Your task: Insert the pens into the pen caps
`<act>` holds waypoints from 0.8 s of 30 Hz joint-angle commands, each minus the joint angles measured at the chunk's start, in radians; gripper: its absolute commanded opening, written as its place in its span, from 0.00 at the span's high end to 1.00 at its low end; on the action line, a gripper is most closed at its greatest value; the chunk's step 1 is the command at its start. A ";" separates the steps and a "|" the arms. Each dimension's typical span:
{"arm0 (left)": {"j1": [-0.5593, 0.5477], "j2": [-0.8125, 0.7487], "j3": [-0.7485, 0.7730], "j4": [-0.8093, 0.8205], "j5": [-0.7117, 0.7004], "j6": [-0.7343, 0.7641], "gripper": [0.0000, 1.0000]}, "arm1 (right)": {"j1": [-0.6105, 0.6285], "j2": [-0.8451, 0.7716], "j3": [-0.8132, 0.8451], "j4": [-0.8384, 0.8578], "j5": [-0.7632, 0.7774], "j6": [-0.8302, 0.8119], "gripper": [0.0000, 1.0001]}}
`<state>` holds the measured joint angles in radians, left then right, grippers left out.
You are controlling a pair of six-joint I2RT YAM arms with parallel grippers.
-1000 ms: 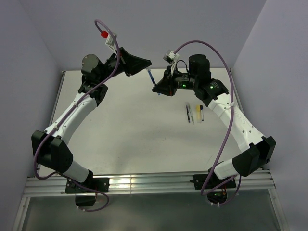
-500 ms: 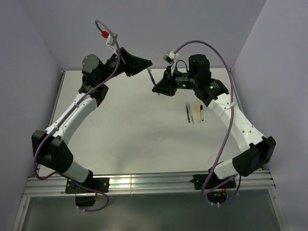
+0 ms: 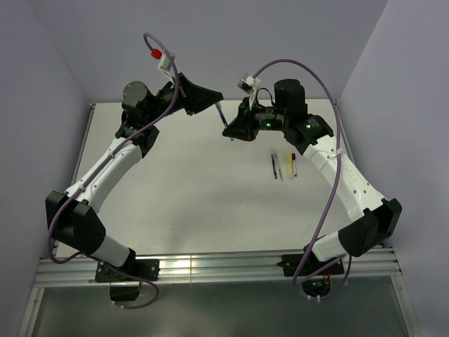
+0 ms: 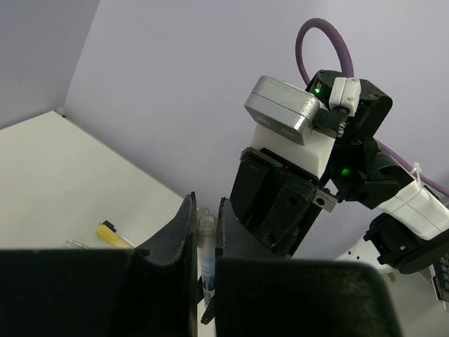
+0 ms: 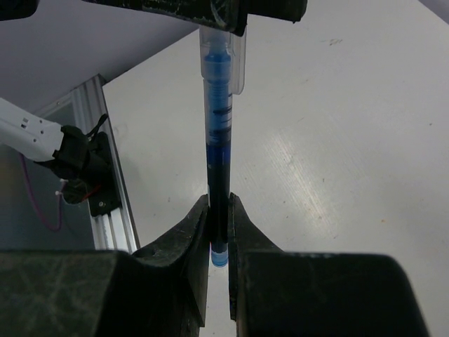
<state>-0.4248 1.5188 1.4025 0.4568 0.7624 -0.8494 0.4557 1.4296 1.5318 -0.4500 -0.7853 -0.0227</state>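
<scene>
My right gripper (image 5: 219, 232) is shut on the dark blue pen (image 5: 219, 161), held in the air over the back of the table. My left gripper (image 4: 205, 232) is shut on the translucent pen cap (image 4: 205, 228), and the pen's front end sits inside that cap (image 5: 223, 56). In the top view the blue pen (image 3: 222, 114) spans the gap between the left gripper (image 3: 217, 100) and the right gripper (image 3: 228, 133). The pale pen (image 3: 280, 166) and the yellow cap (image 3: 290, 163) lie on the table right of the grippers; the yellow cap also shows in the left wrist view (image 4: 112, 234).
A thin dark stick (image 3: 274, 165) lies beside the pale pen. The white table (image 3: 189, 196) ends in a metal rail (image 3: 210, 267) at the near edge. Purple walls close in the back and sides. Purple cables (image 3: 309, 70) loop above both arms.
The left gripper with the cap has shifted slightly right and toward the right gripper along the pen. The right arm has barely moved.
</scene>
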 commanded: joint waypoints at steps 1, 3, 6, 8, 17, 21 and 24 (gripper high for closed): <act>-0.038 -0.029 -0.028 -0.078 0.043 0.041 1.00 | -0.005 -0.002 0.096 0.089 -0.006 0.013 1.00; -0.052 -0.034 -0.037 -0.125 0.014 0.067 1.00 | -0.005 0.006 0.120 0.089 0.006 0.012 1.00; -0.092 -0.035 0.001 -0.337 -0.149 0.145 1.00 | -0.005 0.014 0.149 0.086 0.089 0.003 1.00; -0.129 -0.039 0.019 -0.453 -0.245 0.177 1.00 | -0.005 0.017 0.174 0.088 0.171 0.012 1.00; -0.235 -0.029 0.058 -0.647 -0.568 0.047 1.00 | 0.055 0.066 0.258 0.114 0.409 0.034 1.00; -0.215 -0.067 -0.049 -0.467 -0.317 0.041 1.00 | 0.031 0.080 0.286 0.097 0.234 -0.054 1.00; -0.186 -0.098 -0.206 -0.226 -0.013 0.027 1.00 | -0.014 0.091 0.297 0.096 0.079 -0.057 1.00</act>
<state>-0.5640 1.4288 1.3422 0.2230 0.2569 -0.7818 0.4870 1.5215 1.7020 -0.6819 -0.5835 -0.0666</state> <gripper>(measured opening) 0.093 0.158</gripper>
